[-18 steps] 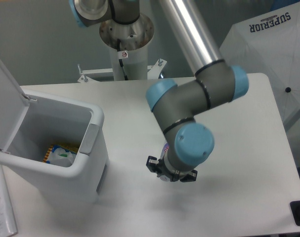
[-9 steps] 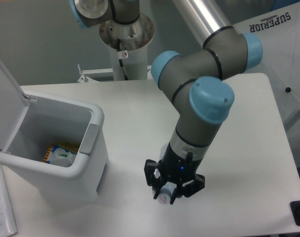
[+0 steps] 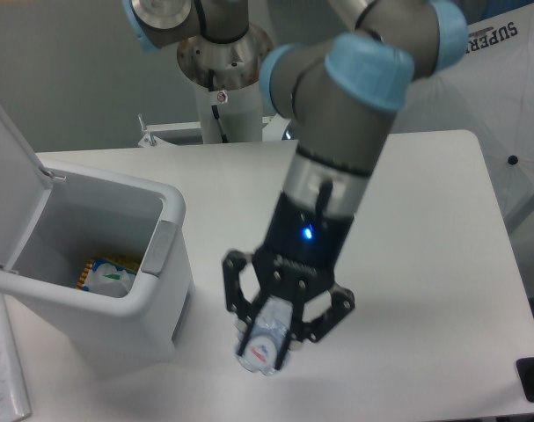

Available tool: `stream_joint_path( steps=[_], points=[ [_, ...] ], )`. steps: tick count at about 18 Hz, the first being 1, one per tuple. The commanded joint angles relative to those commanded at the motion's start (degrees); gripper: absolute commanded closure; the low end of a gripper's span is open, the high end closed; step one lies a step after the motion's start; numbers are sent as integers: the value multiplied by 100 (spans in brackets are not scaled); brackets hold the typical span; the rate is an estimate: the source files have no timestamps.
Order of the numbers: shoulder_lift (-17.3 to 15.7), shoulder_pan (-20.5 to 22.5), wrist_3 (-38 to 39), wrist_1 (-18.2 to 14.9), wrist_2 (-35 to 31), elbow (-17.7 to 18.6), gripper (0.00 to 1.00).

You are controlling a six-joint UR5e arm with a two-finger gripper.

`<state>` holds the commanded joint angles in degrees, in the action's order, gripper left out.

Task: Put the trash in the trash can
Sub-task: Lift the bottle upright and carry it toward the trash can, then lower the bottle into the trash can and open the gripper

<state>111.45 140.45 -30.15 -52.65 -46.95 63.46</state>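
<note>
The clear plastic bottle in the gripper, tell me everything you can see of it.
The clear plastic bottle looks see-through, with a blue-and-white label showing a small red mark. It is held off the white table, tilted, its lower end toward the camera. The black two-finger gripper is closed around it, fingers on either side. Its cap cannot be made out.

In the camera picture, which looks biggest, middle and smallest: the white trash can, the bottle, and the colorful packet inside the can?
1. Trash can, biggest.
2. Bottle in the end effector.
3. Packet.
The bottle is raised nearer the camera and the packet is partly hidden, so that order is unsure.
</note>
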Motion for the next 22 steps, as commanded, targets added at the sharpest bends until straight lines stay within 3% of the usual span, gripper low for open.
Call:
stream_joint_path(
  steps=[7, 11, 17, 22],
  points=[
    [-501, -105, -9, 18, 879, 61, 100],
    [-695, -473, 52, 18, 907, 140, 100],
    [-941, -878, 264, 18, 950, 728, 100],
    [-1055, -914, 150, 44, 1100, 1317, 100]
  ],
)
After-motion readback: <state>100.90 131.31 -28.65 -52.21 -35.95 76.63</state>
